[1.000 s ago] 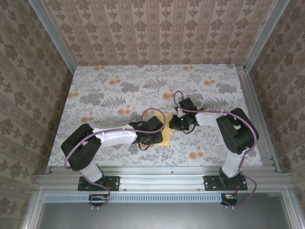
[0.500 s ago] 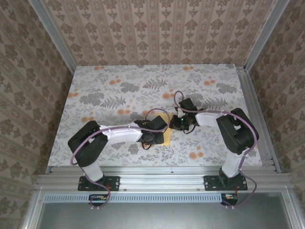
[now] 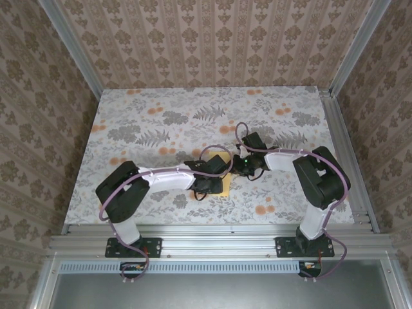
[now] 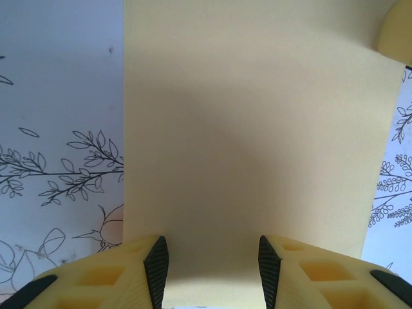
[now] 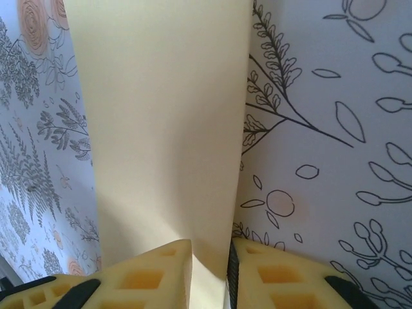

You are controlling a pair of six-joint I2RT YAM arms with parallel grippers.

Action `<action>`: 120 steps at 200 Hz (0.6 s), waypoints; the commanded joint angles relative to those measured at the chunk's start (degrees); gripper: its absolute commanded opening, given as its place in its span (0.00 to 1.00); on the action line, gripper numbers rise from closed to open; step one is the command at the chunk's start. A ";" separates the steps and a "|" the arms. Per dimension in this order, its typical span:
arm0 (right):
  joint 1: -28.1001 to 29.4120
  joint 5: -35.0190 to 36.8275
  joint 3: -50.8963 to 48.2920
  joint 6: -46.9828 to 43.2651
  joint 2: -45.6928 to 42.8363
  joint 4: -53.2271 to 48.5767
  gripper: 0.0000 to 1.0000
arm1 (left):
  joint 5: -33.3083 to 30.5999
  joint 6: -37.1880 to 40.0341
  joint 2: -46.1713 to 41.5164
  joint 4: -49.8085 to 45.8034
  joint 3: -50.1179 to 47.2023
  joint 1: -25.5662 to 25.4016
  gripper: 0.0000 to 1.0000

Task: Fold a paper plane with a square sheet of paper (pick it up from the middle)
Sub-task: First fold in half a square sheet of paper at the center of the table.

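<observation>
The square sheet of paper [image 3: 224, 188] is pale yellow and lies folded into a narrower strip on the floral tabletop, mostly hidden under the two wrists. In the left wrist view the paper [image 4: 257, 129] lies flat, and my left gripper [image 4: 214, 248] stands open over its near edge, its pads apart with nothing pinched. From above, the left gripper [image 3: 214, 178] is on the strip's left side. My right gripper [image 3: 239, 168] meets it from the right. In the right wrist view a raised edge of the paper [image 5: 161, 116] runs into the narrow gap of the right gripper [image 5: 209, 252], whose jaws stand slightly apart.
The table [image 3: 148, 129] carries a grey leaf print with small orange flowers [image 3: 261, 210]. Aluminium rails [image 3: 219, 232] frame the near edge and sides, and patterned walls close in the back and both sides.
The left arm has reached further right over the paper, covering more of it. The right gripper's jaws have parted a little; that arm has hardly moved.
</observation>
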 commanded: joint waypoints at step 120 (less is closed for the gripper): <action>0.64 -8.42 -8.90 10.22 -10.92 4.57 0.15 | 3.42 1.19 -3.77 4.16 -2.67 0.19 0.44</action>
